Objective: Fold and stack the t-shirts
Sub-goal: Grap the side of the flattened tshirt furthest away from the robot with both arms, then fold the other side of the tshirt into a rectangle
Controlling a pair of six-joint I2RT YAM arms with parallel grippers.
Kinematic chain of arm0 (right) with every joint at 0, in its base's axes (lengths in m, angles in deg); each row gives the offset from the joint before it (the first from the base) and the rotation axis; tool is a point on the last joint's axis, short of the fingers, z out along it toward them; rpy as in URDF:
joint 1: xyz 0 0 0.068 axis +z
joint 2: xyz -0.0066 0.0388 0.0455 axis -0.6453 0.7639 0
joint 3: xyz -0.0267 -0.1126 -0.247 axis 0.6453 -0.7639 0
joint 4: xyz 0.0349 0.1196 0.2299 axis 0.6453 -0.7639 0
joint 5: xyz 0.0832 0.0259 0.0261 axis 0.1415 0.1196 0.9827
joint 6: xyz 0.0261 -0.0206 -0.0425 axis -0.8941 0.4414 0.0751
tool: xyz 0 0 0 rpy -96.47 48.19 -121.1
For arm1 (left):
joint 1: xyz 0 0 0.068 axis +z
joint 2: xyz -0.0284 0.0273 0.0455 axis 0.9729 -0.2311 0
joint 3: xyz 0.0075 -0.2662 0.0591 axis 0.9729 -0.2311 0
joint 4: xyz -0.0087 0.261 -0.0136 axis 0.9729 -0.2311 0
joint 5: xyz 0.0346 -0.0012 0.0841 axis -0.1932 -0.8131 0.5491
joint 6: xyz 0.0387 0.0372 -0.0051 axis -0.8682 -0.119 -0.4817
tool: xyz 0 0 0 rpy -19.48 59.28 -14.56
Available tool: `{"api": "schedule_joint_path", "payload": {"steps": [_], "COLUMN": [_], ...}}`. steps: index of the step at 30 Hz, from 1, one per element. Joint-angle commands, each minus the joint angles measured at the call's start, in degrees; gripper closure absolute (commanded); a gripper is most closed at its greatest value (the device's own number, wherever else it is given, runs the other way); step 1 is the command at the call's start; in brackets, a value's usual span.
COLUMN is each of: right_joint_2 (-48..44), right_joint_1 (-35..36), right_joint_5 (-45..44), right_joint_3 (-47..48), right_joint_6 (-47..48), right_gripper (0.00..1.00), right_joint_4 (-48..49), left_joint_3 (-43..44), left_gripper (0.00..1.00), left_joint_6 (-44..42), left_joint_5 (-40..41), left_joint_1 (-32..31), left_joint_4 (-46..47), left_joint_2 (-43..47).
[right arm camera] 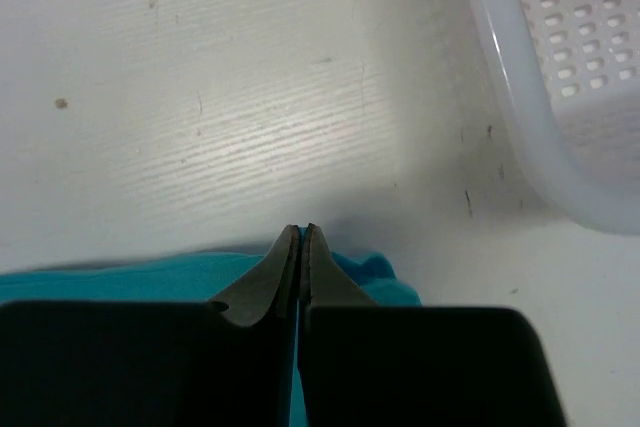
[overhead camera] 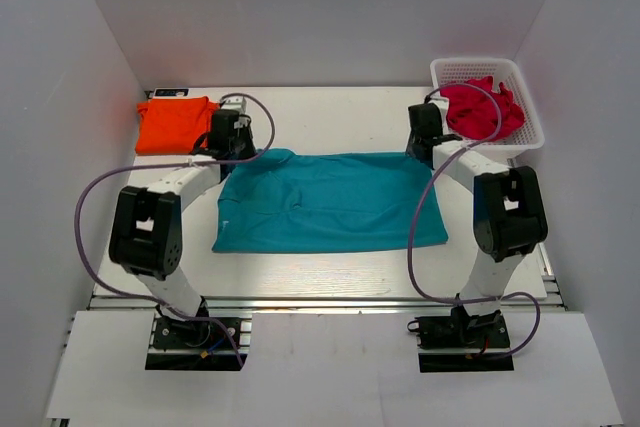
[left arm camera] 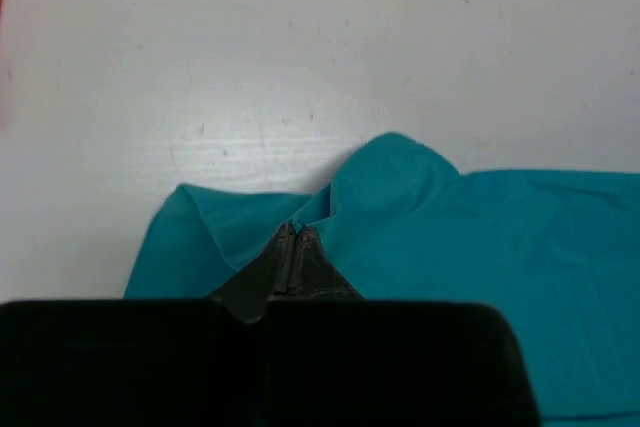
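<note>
Far corners of teal t-shirt (overhead camera: 330,202) clamped: left gripper (left arm camera: 293,239), right gripper (right arm camera: 302,239).

Two arms are seen, each built of white links and bulky black joint housings: the left arm (overhead camera: 147,232) and the right arm (overhead camera: 510,212). A lilac cable (overhead camera: 82,217) is looped along the left arm, and a second lilac cable (overhead camera: 412,257) along the right arm. A black base plate (overhead camera: 195,332) is fitted under the left arm and another black plate (overhead camera: 465,332) under the right. The left gripper (left arm camera: 293,235) and the right gripper (right arm camera: 302,232) are shown with dark grey tapered fingers set in a broad black body.
</note>
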Motion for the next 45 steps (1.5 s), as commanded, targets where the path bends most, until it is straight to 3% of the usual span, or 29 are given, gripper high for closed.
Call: {"api": "schedule_joint_path", "payload": {"steps": [1, 11, 23, 27, 28, 30, 31, 33, 37, 38, 39, 41, 45], "right_joint_2": [-4.3, -12.7, -17.5, -18.6, -19.0, -19.4, -19.8, -21.8, -28.3, -29.2, -29.9, -32.0, -31.9], "right_joint_1": [0.4, 0.2, -0.1, -0.1, -0.2, -0.2, -0.1, -0.1, -0.5, -0.5, -0.6, -0.3, -0.1], "right_joint_5": [0.0, -2.0, 0.0, -0.7, -0.2, 1.4, 2.5, 3.3, -1.2, -1.5, -2.7, -2.1, 4.9], "right_joint_3": [-3.6, -10.5, -15.2, -18.1, -18.7, -21.2, -21.9, -27.0, -29.2, -29.0, -27.9, -26.9, -24.0], "right_joint_6": [-0.7, -1.0, -2.6, -4.4, -4.7, -6.6, -7.3, -9.4, -12.7, -12.6, -12.4, -11.6, -6.7], "right_gripper": [1.00, 1.00, 1.00, 1.00, 0.99, 0.83, 0.69, 0.59, 0.10, 0.10, 0.10, 0.10, 0.10], "right_joint_4": [1.5, -0.2, -2.2, -4.3, -4.5, -5.5, -6.5, -6.5, -13.7, -14.2, -14.8, -14.3, -10.1], "left_joint_3": [-6.1, -20.1, -26.5, -31.4, -32.8, -36.7, -37.3, -36.6, -31.3, -30.6, -30.6, -29.9, -32.7], "left_gripper": [1.00, 1.00, 1.00, 1.00, 1.00, 1.00, 0.97, 0.81, 0.36, 0.22, 0.01, 0.00, 0.00], "left_joint_6": [4.7, 8.3, 10.2, 11.9, 13.3, 15.3, 16.1, 17.7, 17.7, 17.1, 17.1, 17.1, 16.6], "left_joint_5": [-2.1, 2.8, 5.7, 0.3, -1.1, -4.6, -5.4, -6.2, -4.2, -4.2, -4.2, -5.7, -11.7], "left_joint_1": [-0.5, -1.1, -1.1, -1.1, -1.1, -1.1, -1.1, -1.1, -1.1, -1.1, -1.1, -1.1, -1.1], "left_joint_4": [1.2, -2.6, -9.5, -9.5, -8.8, -8.8, -10.3, -17.4, -29.8, -30.6, -29.7, -26.6, -9.0], "left_joint_2": [7.8, 27.6, 36.9, 38.2, 38.2, 38.2, 38.2, 38.2, 46.8, 48.4, 49.8, 50.7, 47.6]}}
